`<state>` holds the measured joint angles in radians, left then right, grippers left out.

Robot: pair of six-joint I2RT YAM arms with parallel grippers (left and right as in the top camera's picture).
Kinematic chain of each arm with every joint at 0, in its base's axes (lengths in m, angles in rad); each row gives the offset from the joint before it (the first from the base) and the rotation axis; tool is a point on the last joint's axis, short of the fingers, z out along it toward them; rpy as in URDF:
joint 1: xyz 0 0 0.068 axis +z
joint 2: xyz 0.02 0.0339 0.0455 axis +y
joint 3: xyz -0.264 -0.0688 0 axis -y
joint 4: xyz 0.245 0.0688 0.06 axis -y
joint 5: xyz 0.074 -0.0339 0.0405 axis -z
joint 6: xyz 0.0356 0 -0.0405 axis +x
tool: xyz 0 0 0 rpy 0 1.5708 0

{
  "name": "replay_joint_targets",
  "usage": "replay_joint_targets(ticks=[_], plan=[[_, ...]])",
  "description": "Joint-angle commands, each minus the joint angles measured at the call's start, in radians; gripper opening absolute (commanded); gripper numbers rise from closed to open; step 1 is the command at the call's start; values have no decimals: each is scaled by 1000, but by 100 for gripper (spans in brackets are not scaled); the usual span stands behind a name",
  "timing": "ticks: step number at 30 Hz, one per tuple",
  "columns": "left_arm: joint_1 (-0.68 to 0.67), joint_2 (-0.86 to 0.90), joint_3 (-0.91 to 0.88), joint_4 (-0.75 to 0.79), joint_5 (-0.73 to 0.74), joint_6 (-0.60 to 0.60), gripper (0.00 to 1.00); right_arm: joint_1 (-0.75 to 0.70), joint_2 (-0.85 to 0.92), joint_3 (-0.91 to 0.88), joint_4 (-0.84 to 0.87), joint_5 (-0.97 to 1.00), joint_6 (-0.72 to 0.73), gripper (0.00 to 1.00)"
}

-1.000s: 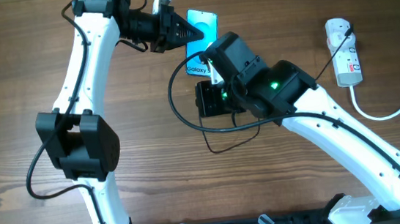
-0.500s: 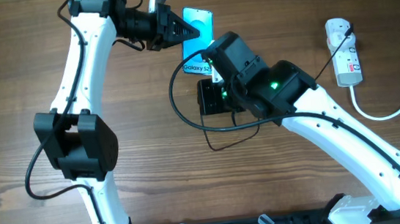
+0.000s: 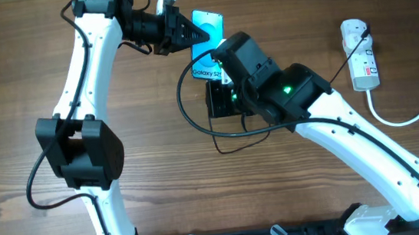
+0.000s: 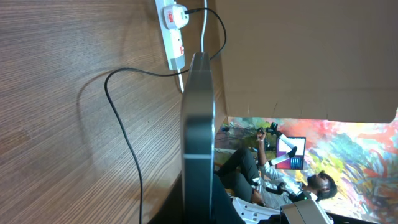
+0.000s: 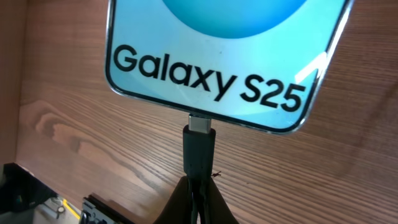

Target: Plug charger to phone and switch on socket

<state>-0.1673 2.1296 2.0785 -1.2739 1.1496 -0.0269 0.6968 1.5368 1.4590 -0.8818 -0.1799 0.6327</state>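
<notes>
The phone (image 3: 211,34), cyan screen with "Galaxy S25" lettering, is held off the table at top centre by my left gripper (image 3: 198,33), which is shut on its left long side. In the left wrist view the phone (image 4: 199,118) shows edge-on between the fingers. My right gripper (image 5: 199,182) is shut on the charger's black connector (image 5: 199,148), whose metal tip meets the port in the phone's lower edge (image 5: 211,68). How deep it sits I cannot tell. The charger cable (image 3: 195,123) loops under the right arm. The white socket (image 3: 362,56) lies at the right with the black plug in it.
The socket's thick white lead (image 3: 413,113) curves off towards the right edge. The right arm (image 3: 349,127) runs diagonally from the lower right. The socket (image 4: 171,31) and the charger cable (image 4: 127,143) also show in the left wrist view.
The phone and left gripper have shifted slightly left. My right gripper has edged up with the connector, closing on the phone's lower edge.
</notes>
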Motion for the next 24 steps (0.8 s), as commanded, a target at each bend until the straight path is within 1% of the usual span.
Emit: replay_joint_targets(ticks=[1, 9, 24], plan=[[1, -37, 2, -1, 28, 24, 4, -5, -7, 3, 3, 31, 24, 4], [1, -37, 2, 0, 64, 24, 4, -5, -7, 3, 3, -5, 26, 4], [1, -37, 2, -2, 65, 47, 4, -5, -7, 3, 5, -27, 26, 4]])
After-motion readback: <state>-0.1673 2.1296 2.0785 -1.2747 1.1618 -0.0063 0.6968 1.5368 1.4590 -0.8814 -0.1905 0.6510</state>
